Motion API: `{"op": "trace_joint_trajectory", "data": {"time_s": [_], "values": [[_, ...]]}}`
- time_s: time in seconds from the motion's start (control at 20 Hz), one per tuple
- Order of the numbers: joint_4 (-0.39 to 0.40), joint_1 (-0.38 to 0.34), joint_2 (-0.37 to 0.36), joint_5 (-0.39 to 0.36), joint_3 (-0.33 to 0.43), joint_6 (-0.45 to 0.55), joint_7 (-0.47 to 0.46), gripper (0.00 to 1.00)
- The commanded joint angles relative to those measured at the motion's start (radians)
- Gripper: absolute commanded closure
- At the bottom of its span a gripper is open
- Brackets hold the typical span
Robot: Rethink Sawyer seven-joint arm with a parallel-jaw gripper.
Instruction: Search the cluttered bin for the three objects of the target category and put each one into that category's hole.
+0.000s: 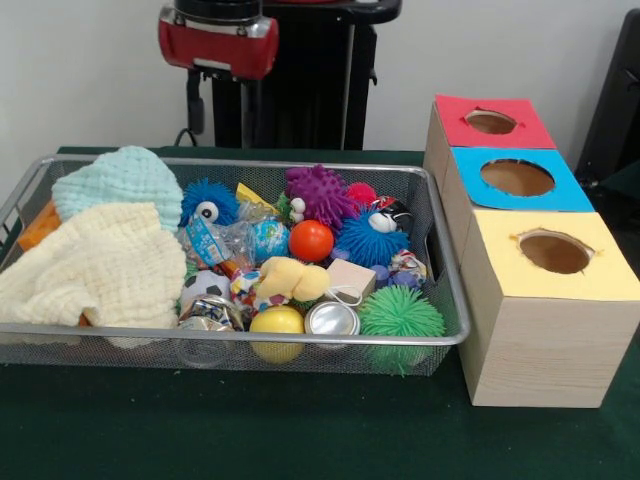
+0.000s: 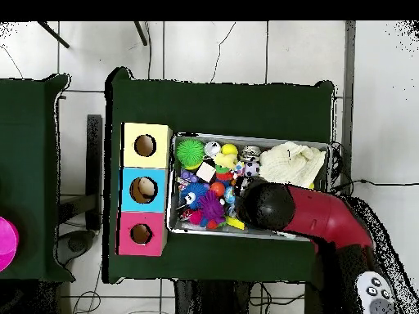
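The silver wire-mesh bin (image 1: 240,340) sits on the green table, full of toys. In it are an orange ball (image 1: 311,241), a yellow ball (image 1: 277,322), a green spiky ball (image 1: 400,315), a purple spiky ball (image 1: 318,192), a blue spiky ball (image 1: 368,238), a blue fuzzy toy with an eye (image 1: 208,203), a silver can (image 1: 332,319), a wooden block (image 1: 350,278) and a yellow plush (image 1: 290,278). Three wooden boxes have holes in red (image 1: 490,122), blue (image 1: 518,178) and yellow (image 1: 553,252) tops. The arm's red and black end (image 2: 266,204) hangs over the bin (image 2: 245,136) and hides the gripper.
A cream cloth (image 1: 100,265) and a teal cloth (image 1: 120,180) fill the bin's left part in the front view. The red arm link (image 1: 218,40) sits high above the bin's far rim. Overhead, a second green table with a magenta thing (image 2: 4,244) stands left.
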Motion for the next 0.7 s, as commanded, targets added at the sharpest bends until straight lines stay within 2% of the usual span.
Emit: {"op": "trace_joint_trajectory", "data": {"time_s": [0.05,0.4,0.7], "values": [[0.004,0.045,0.052,-0.014,-0.026,-0.035,0.149,0.0],[-0.028,0.083,0.094,0.009,-0.046,-0.045,0.171,0.0],[-0.063,0.077,0.119,0.035,-0.039,-0.015,0.158,0.0]]}}
